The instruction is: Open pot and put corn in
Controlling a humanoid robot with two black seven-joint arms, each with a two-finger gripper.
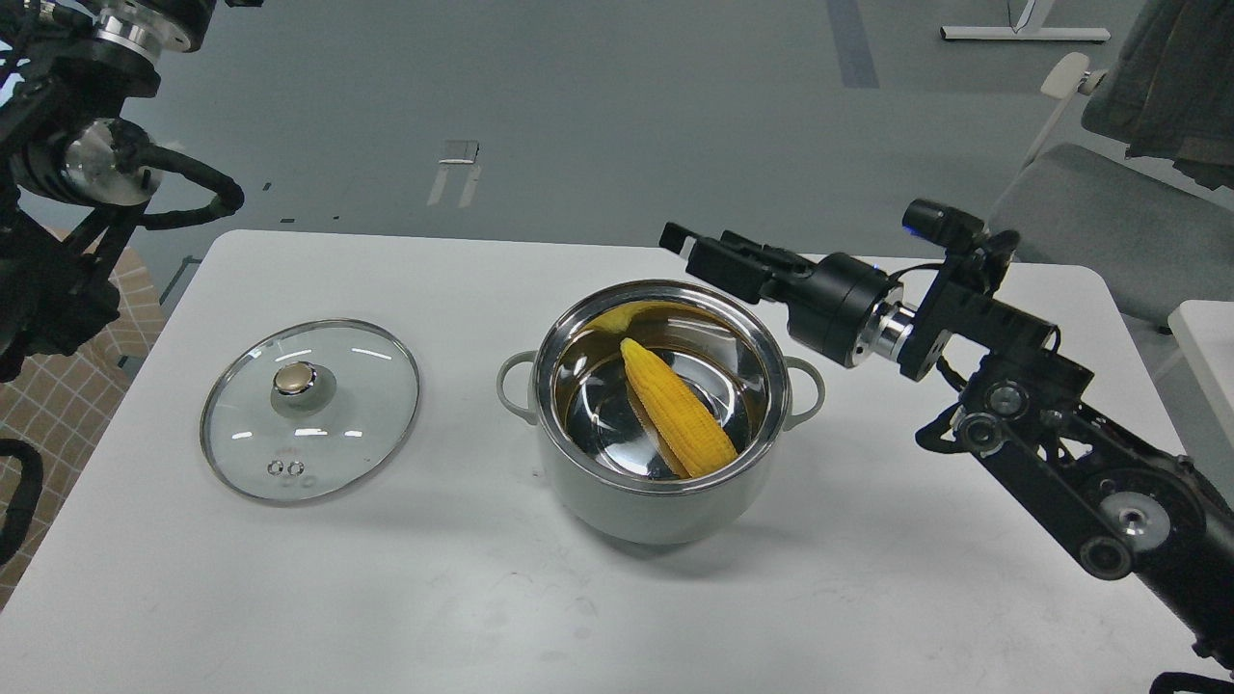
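A single head view looks forward and down from above the near edge of the white table (405,598), taking in almost all of it. The far edge is visible, with grey floor beyond; the near corners seem cut off by the frame.

Robotics lab or test room, not home kitchen. White rounded table (405,578) on bare grey floor (617,106) with tape marks (458,164). Grey chair (1109,212) at right draped with dark garment (1171,87). White desk leg base (1025,34) in far background. Tiled mat (58,405) at left.
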